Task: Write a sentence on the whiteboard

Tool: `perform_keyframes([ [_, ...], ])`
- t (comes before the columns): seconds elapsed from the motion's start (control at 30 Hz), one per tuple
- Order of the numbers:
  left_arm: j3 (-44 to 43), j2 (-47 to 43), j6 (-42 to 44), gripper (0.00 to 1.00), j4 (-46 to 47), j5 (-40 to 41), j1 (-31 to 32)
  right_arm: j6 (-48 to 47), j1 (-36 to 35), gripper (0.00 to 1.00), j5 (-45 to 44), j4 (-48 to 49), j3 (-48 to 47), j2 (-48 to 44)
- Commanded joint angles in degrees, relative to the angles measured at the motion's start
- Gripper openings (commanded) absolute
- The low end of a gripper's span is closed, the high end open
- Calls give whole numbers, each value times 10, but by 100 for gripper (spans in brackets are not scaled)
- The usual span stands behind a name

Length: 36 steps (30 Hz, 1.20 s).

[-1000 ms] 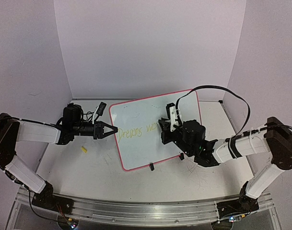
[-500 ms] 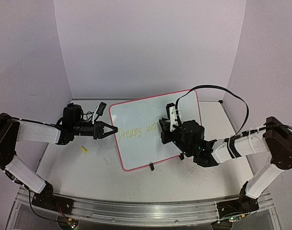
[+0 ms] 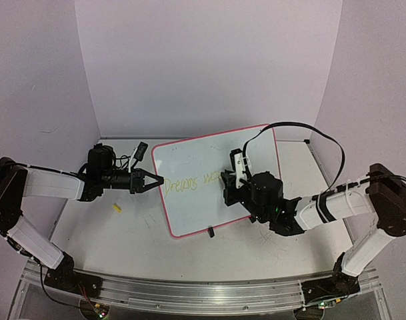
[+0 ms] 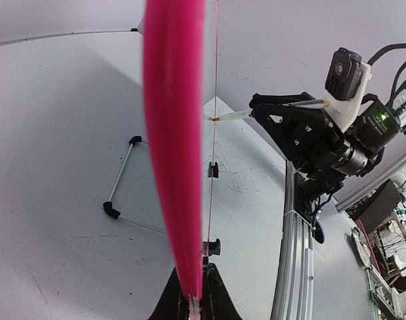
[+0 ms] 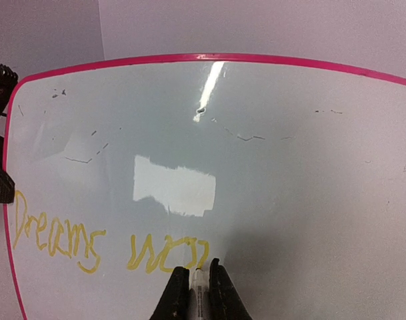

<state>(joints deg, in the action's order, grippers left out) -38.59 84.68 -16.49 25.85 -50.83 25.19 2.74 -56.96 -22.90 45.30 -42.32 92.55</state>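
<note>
The left gripper (image 4: 193,301) pinches the whiteboard (image 4: 173,133) by its pink rim. The right gripper (image 5: 198,272), jaws narrow, holds a marker (image 5: 199,285); its tip touches the end of the sentence (image 5: 56,237).

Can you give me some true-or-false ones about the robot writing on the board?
1. The left gripper pinches the board by its pink rim. True.
2. The writing is blue. False: it is yellow.
3. The right gripper holds a marker against the board. True.
4. Three whole words are written. False: only "Dreams" and the start of a second word.
5. The board lies flat. False: it stands tilted on black legs.
</note>
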Motion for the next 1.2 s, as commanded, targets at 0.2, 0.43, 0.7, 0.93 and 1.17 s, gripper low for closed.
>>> perform_keyframes([
  [0.2,-11,-7,38,0,-6,12,12,13,-5,0,-17,-13,0,-4],
  [0.43,-12,-7,37,0,-6,11,12,1,2,0,-29,7,-26,14],
  [0.7,-11,-3,40,0,-6,10,12,-6,17,0,-33,14,-37,19],
  [0.93,-10,-5,41,0,-6,12,12,-5,19,0,-51,12,-33,12],
  [1.17,-10,-6,41,0,-6,13,12,6,19,0,-46,7,-8,-24],
])
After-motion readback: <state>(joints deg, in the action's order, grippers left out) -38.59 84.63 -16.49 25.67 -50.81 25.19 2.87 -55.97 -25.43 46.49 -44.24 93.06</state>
